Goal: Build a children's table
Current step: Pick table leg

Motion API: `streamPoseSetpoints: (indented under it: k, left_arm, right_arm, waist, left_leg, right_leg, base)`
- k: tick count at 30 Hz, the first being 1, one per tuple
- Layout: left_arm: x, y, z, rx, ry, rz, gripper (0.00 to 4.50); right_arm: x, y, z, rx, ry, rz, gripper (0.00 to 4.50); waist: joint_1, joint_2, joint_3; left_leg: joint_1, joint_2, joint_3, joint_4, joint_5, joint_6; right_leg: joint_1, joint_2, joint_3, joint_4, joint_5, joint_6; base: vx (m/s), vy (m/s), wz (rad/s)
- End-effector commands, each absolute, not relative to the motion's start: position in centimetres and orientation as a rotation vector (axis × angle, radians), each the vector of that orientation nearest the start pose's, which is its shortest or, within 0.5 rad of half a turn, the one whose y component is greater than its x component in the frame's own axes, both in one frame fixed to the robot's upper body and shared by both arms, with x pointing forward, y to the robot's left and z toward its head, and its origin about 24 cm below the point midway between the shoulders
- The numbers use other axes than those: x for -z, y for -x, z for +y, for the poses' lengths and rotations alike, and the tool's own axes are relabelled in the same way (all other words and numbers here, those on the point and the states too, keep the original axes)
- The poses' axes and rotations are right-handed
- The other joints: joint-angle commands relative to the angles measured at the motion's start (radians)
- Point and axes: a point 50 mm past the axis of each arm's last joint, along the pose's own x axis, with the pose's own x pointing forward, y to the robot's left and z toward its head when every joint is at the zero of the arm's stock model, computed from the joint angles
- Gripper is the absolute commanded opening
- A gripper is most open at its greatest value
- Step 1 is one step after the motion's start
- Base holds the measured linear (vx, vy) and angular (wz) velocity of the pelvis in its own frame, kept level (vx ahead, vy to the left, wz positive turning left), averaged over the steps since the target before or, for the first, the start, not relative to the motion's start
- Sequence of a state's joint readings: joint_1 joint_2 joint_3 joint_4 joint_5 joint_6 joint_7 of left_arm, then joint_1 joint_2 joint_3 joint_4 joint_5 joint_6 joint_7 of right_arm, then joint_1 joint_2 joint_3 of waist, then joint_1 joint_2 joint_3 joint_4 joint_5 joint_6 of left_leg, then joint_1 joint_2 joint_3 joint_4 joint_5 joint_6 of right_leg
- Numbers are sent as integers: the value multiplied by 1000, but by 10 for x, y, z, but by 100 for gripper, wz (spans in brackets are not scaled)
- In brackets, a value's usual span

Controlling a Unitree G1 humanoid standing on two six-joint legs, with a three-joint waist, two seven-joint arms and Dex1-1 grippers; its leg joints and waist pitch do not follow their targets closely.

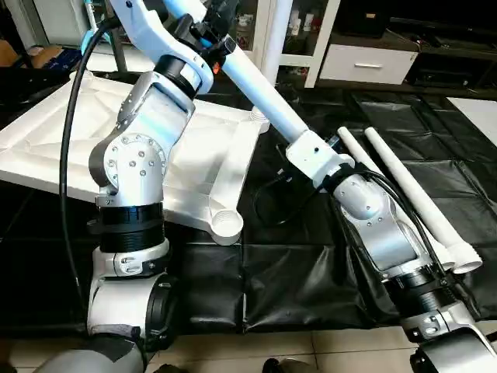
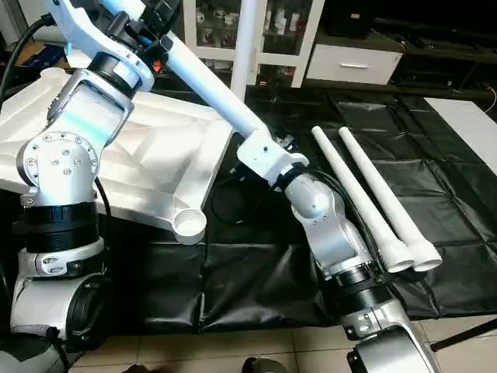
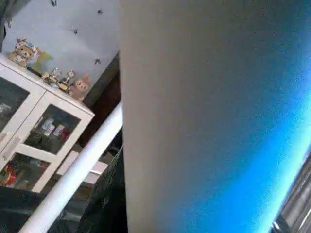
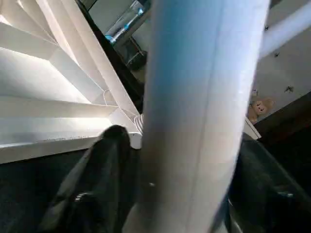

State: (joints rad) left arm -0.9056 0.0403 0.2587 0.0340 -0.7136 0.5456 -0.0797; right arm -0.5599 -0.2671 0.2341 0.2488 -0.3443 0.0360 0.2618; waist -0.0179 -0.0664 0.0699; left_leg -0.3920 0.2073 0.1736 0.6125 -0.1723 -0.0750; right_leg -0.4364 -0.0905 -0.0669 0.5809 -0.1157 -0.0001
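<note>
- Tabletop lies underside up on the left half of the black-covered desk, ribs showing; one corner socket faces the desk's near edge, another sits toward the far edge.
- One leg is held up in the air between both arms, slanting from upper left down toward desk centre.
- Two more legs lie side by side on the right half, touching, wide ends toward the near edge.
- Left hand: at the leg's upper end; can't tell from the eye views whether the fingers are pressed onto it.
- Right hand: at the leg's lower end; fingers hidden by the wrist housing.
- Left wrist view only: leg surface fills the frame, plus a white glass-door cabinet with figurines behind.
- Right wrist view only: a dark finger lies on each side of the leg, ribbed underside and a socket just behind.
- Open black cover between tabletop and the lying legs, and along the near edge.
</note>
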Motion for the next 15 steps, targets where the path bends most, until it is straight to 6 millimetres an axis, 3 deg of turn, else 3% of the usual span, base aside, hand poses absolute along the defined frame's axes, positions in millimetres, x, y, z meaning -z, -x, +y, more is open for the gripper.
streamPoseSetpoints:
  k: [1, 9, 11, 15]
  left_arm:
    - [-275, -343, 101, 584, 597, -329, 135]
    - [-274, -341, 100, 595, 592, -326, 135]
    - [-274, -341, 99, 613, 590, -317, 191]
    - [-271, -331, 94, 765, 573, -299, 224]
  right_arm:
    - [-127, -341, -116, -446, 715, -187, 253]
    - [-128, -341, -119, -448, 691, -184, 194]
    - [-128, -341, -119, -447, 684, -186, 193]
    - [-133, -341, -121, -465, 629, -202, 190]
  waist:
    - [3, 7, -89]
    - [5, 5, -90]
    - [5, 6, -89]
    - [6, 6, -86]
  left_leg:
    - [16, 4, 8, -64, -231, 24]
    - [15, 3, 8, -61, -238, 26]
    - [16, 4, 8, -61, -248, 20]
    - [17, 4, 7, -62, -276, 16]
  right_leg:
    - [65, -16, 26, -44, -234, -160]
    - [65, -17, 25, -44, -262, -159]
    - [64, -17, 25, -45, -274, -154]
    - [60, -15, 24, -47, -299, -155]
  base:
    - [0, 0, 0]
    - [0, 0, 0]
    - [0, 0, 0]
    - [0, 0, 0]
